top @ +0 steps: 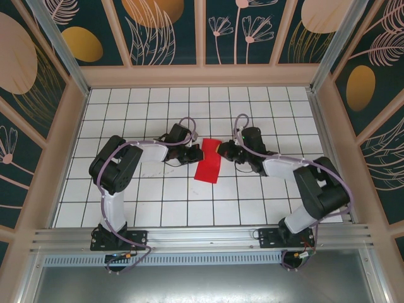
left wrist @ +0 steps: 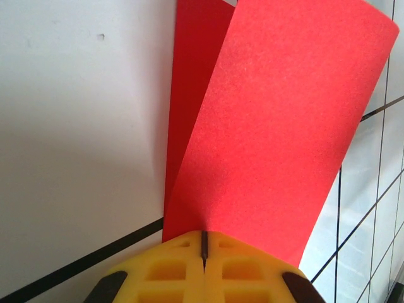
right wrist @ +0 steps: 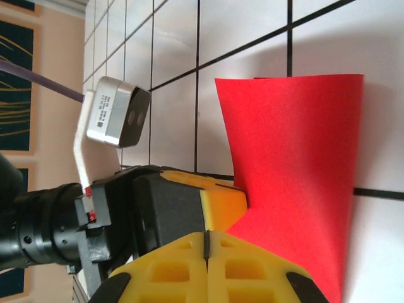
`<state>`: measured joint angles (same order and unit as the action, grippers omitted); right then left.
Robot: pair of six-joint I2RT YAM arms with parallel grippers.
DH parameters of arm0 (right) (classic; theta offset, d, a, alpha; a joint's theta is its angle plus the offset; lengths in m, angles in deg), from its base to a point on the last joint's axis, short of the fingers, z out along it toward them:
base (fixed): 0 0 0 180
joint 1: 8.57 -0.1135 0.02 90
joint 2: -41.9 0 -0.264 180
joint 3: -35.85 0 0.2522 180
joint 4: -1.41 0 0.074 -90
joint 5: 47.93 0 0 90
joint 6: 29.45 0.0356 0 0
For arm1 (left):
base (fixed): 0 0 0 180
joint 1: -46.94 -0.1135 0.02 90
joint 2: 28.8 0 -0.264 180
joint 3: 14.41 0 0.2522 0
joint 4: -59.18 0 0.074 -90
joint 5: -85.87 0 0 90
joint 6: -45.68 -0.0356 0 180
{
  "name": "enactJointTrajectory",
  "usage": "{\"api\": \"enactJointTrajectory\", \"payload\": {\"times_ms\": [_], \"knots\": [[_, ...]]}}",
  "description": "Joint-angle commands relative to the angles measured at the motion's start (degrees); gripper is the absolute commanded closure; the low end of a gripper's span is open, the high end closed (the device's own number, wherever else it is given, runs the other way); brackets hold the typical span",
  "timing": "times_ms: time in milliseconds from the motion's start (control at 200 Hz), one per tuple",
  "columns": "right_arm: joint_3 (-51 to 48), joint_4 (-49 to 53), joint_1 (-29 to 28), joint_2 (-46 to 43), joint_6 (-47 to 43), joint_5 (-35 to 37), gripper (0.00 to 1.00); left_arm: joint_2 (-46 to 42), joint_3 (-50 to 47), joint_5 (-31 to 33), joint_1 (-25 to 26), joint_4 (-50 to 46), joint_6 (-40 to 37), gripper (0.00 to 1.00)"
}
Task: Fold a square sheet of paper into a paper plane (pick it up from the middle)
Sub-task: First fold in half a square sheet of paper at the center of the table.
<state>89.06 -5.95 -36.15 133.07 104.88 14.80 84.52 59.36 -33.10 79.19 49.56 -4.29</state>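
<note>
The square sheet of paper (top: pixel 207 161) is bright red and bent over on itself, two layers fanning apart in the left wrist view (left wrist: pixel 278 126). It stands between the two arms at mid-table, its lower end on the tiles. My left gripper (top: pixel 197 152) is shut on its left edge, and the red paper runs straight into the closed seam of the yellow fingertips (left wrist: pixel 204 243). My right gripper (top: pixel 220 150) is shut as well (right wrist: pixel 207 241), its tips right beside the paper (right wrist: pixel 297 170) and facing the left gripper's yellow finger (right wrist: pixel 222 201). Whether it pinches the paper is not visible.
The white grid-tiled table (top: pixel 158 196) is walled by wooden-framed patterned panels (top: pixel 164 31) at the back and sides. An aluminium rail (top: pixel 202 238) carries both arm bases along the near edge. The left wrist's camera housing (right wrist: pixel 115 112) sits close in front of the right gripper.
</note>
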Motion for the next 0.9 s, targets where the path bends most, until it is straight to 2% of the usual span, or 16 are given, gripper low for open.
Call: {"api": "enactJointTrajectory", "payload": {"times_ms": [0,450,725,896], "knots": [[2.1,-0.15,0.02,4.37,-2.01,-1.52,1.0,2.87,-1.56,2.22,0.48,-4.89,-1.59,1.0],[-1.13,0.69,0.59,13.01,-3.49,1.18,0.99,2.96,-1.9,2.69,0.46,-5.12,-1.91,1.0],[4.66,2.76,1.13,7.81,-4.34,-2.55,0.98,3.13,-1.82,3.06,0.51,-5.68,-2.28,1.0],[7.36,2.75,2.05,9.8,-5.55,-2.71,0.98,3.1,-1.66,3.18,0.49,-6.08,-2.45,1.0]]}}
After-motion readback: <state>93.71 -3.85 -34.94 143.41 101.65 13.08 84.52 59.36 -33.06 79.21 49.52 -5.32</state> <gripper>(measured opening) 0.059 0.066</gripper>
